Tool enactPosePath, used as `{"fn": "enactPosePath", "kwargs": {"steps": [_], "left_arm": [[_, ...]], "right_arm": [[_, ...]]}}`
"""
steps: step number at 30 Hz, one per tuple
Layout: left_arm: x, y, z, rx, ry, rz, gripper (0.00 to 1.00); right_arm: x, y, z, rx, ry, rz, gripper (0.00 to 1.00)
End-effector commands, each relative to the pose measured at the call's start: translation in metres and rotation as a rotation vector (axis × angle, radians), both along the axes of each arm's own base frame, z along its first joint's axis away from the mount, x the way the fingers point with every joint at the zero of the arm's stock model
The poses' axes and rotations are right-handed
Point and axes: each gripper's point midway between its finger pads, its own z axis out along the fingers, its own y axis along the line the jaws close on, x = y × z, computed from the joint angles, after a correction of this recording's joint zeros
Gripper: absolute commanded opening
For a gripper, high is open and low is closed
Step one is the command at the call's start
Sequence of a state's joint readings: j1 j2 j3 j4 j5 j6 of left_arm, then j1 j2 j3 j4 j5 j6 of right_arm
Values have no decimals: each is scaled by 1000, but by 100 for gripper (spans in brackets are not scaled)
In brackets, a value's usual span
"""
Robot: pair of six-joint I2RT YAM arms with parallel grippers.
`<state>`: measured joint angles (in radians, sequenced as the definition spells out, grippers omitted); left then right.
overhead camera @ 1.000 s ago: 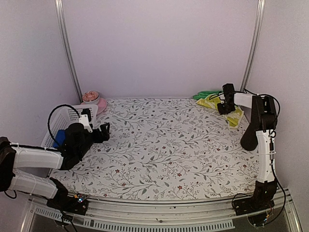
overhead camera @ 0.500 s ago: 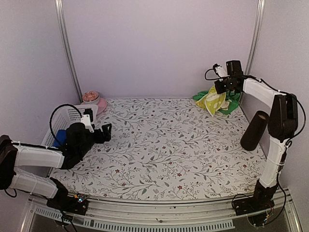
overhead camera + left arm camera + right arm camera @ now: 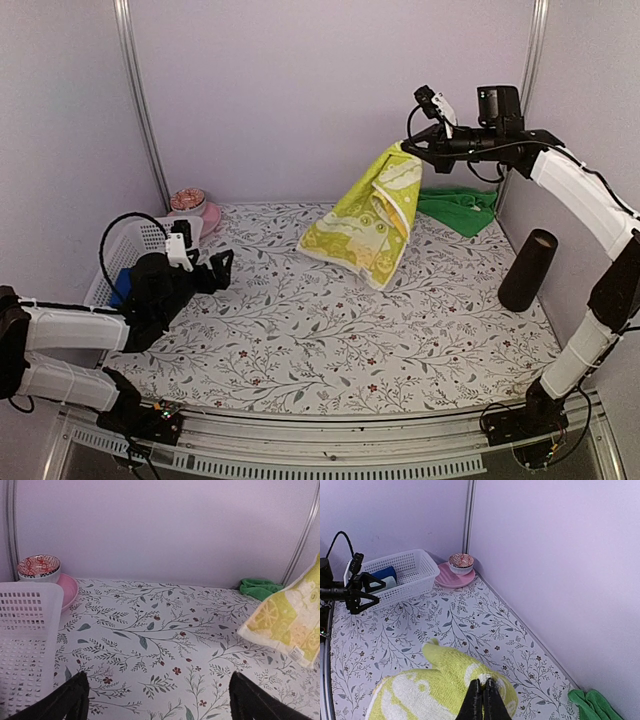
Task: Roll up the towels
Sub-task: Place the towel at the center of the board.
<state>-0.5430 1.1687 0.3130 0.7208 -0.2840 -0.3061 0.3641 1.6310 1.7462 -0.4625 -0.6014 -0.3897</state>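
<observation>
Two soft cloth towels counted: yellow-lime white-marked towel [image 3: 368, 222] dangling over floral-print surface [image 3: 330, 330], top corner pinched in right gripper [image 3: 408, 152]; plain green towel [image 3: 456, 208] crumpled in far right corner. Left gripper [image 3: 212, 268] spread wide beside one white mesh basket [image 3: 130, 255]. Plain lilac walls all around.

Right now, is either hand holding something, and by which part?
The right hand pinches the yellow towel by its upper edge; the rest hangs down. The left hand is open and empty.

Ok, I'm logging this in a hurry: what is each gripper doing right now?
Left gripper: open, holding nothing.
Right gripper: shut on the yellow towel, which hangs from it.
</observation>
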Motion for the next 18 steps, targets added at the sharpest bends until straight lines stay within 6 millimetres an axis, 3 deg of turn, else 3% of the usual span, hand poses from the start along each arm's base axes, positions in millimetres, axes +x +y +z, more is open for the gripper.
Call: {"fn": "enactPosePath", "kwargs": {"steps": [1, 3, 6, 9, 11, 14, 18], "left_arm": [[-5, -12, 8, -2, -40, -58, 97], [-4, -15, 6, 3, -33, -70, 97], [-3, -24, 3, 12, -20, -105, 97], [1, -35, -4, 40, 11, -136, 97], [3, -43, -10, 65, 33, -150, 97], [5, -57, -18, 107, 51, -177, 97], [-3, -91, -21, 215, 28, -243, 97]], "right_arm": [[8, 2, -37, -30, 108, 13, 2], [27, -5, -70, -75, 173, -55, 2], [57, -24, -138, -186, 293, -204, 2], [87, -60, -211, -362, 391, -410, 3], [103, -88, -246, -482, 403, -542, 4], [124, -119, -266, -617, 351, -700, 13], [132, -128, -249, -633, 284, -763, 48]]}}
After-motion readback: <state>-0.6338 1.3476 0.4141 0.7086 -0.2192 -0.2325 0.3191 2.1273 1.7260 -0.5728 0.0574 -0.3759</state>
